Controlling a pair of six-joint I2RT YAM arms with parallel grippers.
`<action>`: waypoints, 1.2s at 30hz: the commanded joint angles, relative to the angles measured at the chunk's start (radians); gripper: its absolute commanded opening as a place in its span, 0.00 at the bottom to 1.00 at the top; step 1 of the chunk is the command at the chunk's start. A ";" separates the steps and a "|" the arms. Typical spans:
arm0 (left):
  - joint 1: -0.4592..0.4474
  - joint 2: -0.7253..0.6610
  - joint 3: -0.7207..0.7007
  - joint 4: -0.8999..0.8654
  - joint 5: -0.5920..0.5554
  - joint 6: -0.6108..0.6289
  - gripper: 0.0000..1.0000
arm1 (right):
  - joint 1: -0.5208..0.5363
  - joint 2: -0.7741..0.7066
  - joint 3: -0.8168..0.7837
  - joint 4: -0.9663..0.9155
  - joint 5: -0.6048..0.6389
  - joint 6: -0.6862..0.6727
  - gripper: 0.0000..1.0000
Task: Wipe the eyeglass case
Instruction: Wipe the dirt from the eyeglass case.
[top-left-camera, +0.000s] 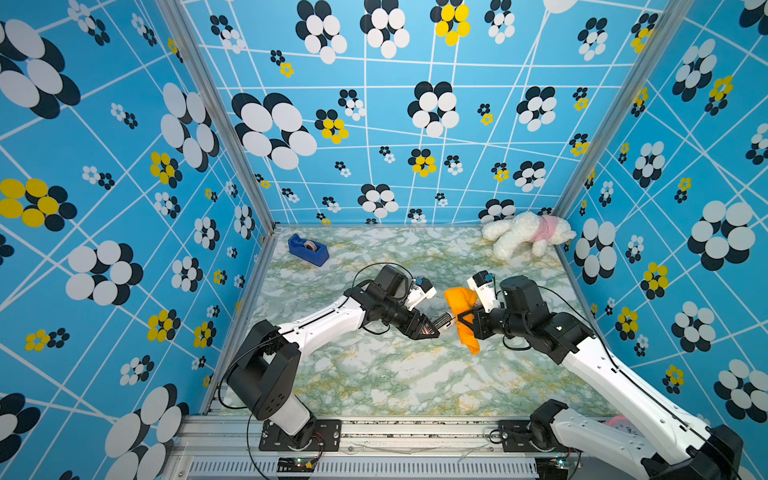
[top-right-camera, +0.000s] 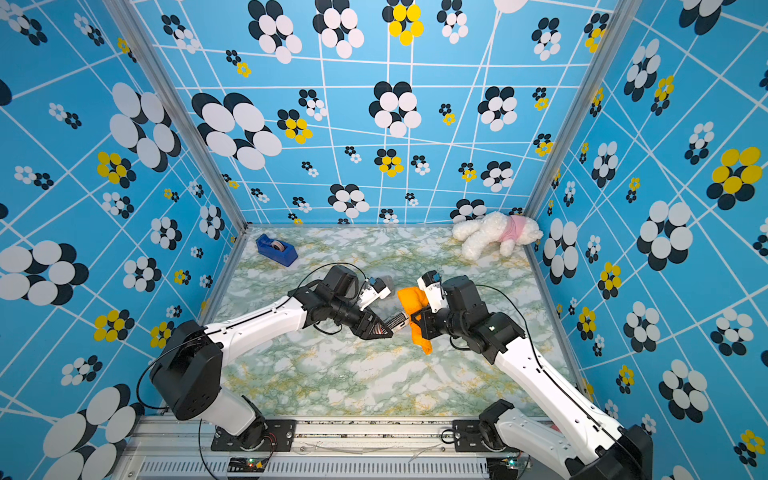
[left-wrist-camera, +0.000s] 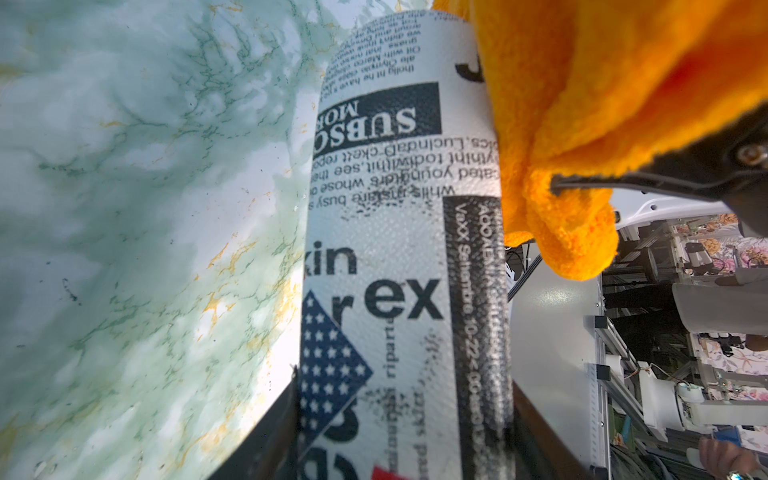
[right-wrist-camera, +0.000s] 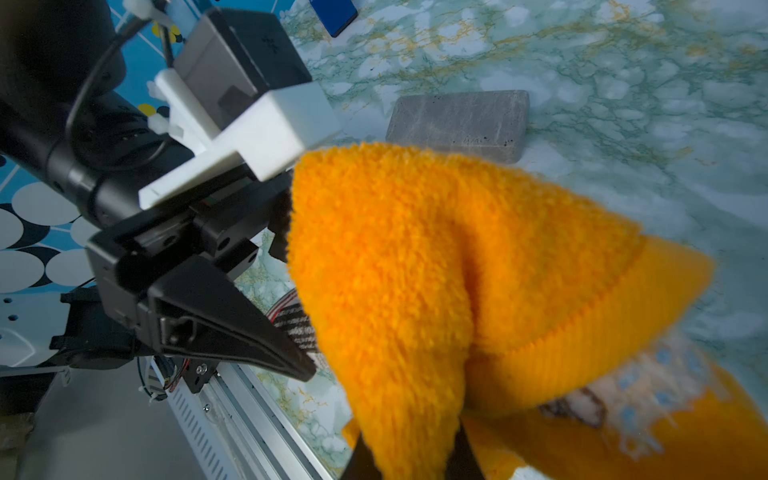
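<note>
The eyeglass case is a newspaper-print tube held above the marble table. My left gripper is shut on one end of it. In the left wrist view the case runs out from between the jaws of that gripper. An orange cloth lies against the case's far end. My right gripper is shut on the cloth. A strip of the case shows beside the cloth.
A blue tape dispenser sits at the back left. At the back right lies a white plush dog. A grey block rests on the table just behind the grippers. Patterned walls close in three sides.
</note>
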 joint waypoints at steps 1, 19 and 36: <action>-0.024 -0.027 0.054 0.069 0.203 0.042 0.24 | 0.073 0.044 -0.015 0.120 -0.022 0.024 0.00; -0.015 -0.060 0.054 0.019 0.225 0.075 0.25 | -0.141 0.002 0.012 0.036 0.035 -0.041 0.00; -0.004 -0.009 0.086 0.059 0.189 0.049 0.25 | 0.092 0.018 -0.042 0.183 -0.195 0.131 0.00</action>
